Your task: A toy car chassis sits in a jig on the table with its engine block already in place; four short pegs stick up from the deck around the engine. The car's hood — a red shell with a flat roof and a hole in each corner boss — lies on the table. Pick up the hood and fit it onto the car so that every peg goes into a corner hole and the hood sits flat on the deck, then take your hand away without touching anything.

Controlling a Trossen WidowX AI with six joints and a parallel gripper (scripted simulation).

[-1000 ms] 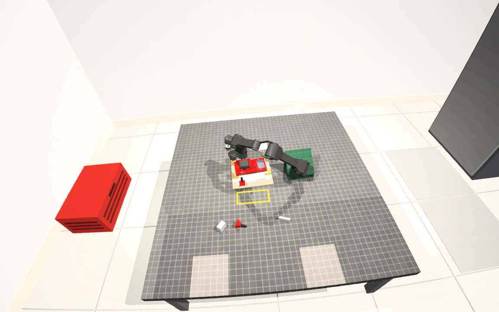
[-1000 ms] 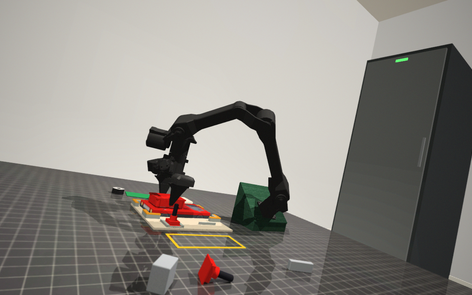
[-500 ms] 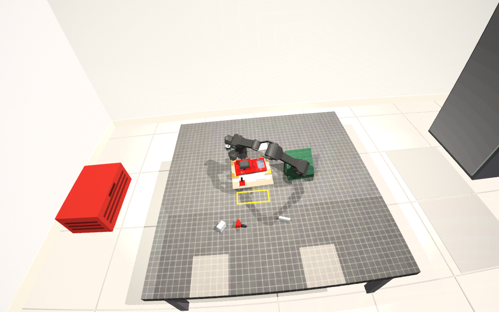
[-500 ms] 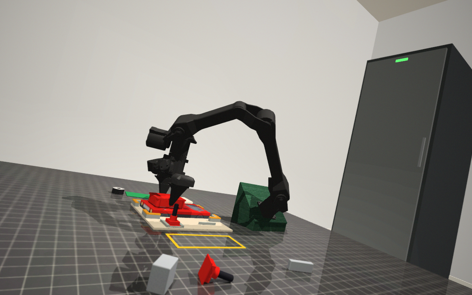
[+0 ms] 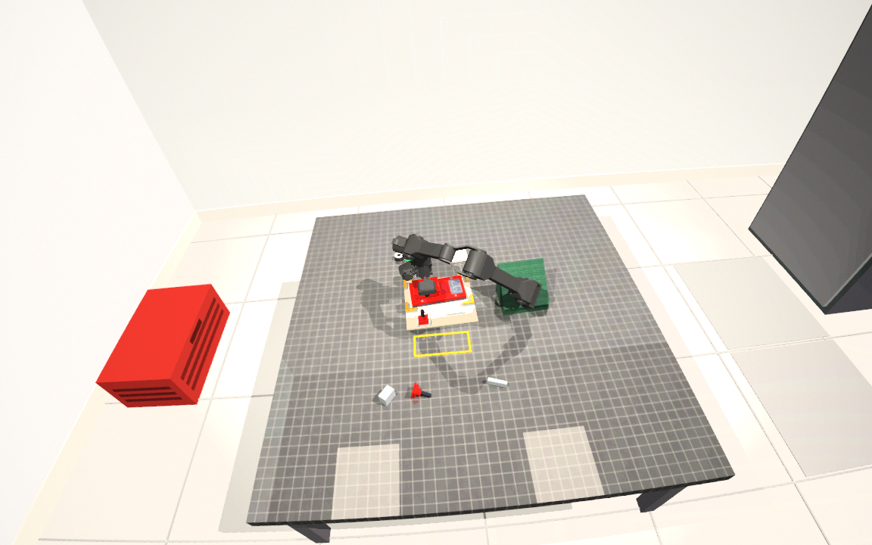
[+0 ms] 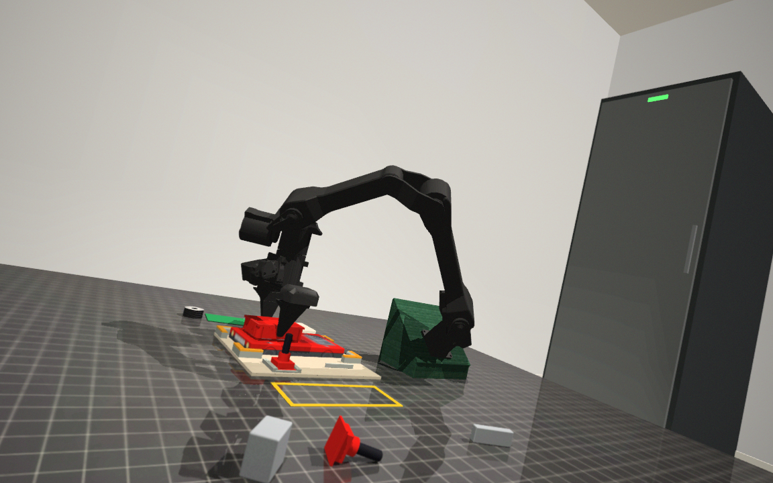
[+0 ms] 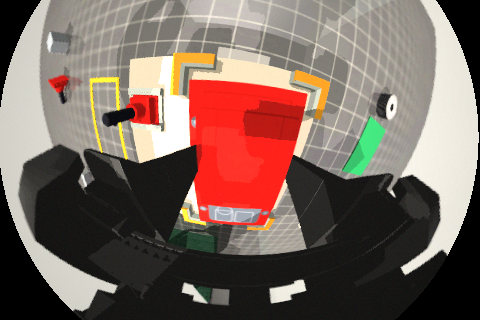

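Note:
The red hood [image 6: 258, 328] [image 7: 245, 175] is upright and roughly level over the front part of the red car chassis [image 6: 317, 345] [image 7: 206, 216]. It is at or very close to the deck; whether a thin gap remains I cannot tell. My gripper [image 6: 274, 325] [image 7: 243, 152] is shut on the hood, one finger against each long side, pointing down. The chassis lies in the beige jig [image 5: 440, 322] [image 6: 257, 368] [image 7: 141, 72] between its orange-topped corner brackets. The engine block, the pegs and the corner holes are hidden, so I cannot tell whether the pegs are in the holes.
A red knob with a black handle [image 6: 287, 348] [image 7: 120, 116] stands on the jig beside the near finger. A yellow outline [image 5: 442, 354] lies in front. A similar red piece [image 6: 339, 443] and grey blocks [image 6: 266, 447] [image 6: 491, 435] lie nearer. A green block [image 5: 524, 274] stands by the arm's base.

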